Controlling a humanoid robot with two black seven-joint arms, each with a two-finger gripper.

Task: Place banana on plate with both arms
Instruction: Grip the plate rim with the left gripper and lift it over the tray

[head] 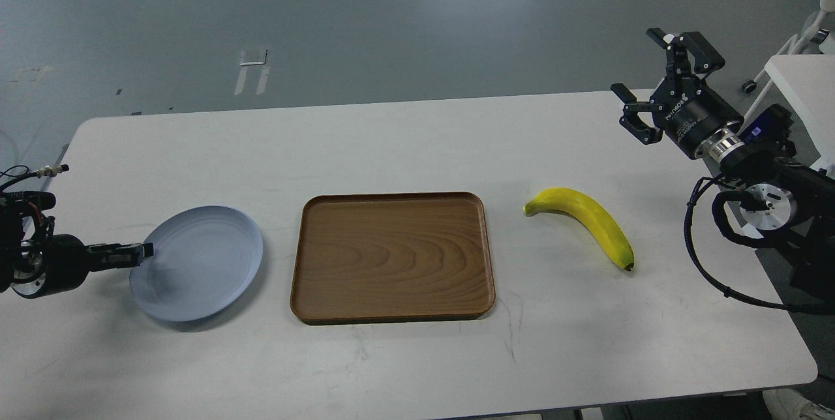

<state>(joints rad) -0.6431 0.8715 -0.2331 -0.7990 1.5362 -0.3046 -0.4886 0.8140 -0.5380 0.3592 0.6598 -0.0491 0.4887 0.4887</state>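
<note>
Left hand clamped on the plate rim near tabletop left edge, wooden tray centre, banana lying free rightward, right hand spread, empty above: next, judged, set plate on tray.

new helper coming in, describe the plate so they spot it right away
On the white table, look left of the brown wooden tray. The plate is round, shallow and pale blue-grey, tilted, with the left claw at its left rim.
</note>
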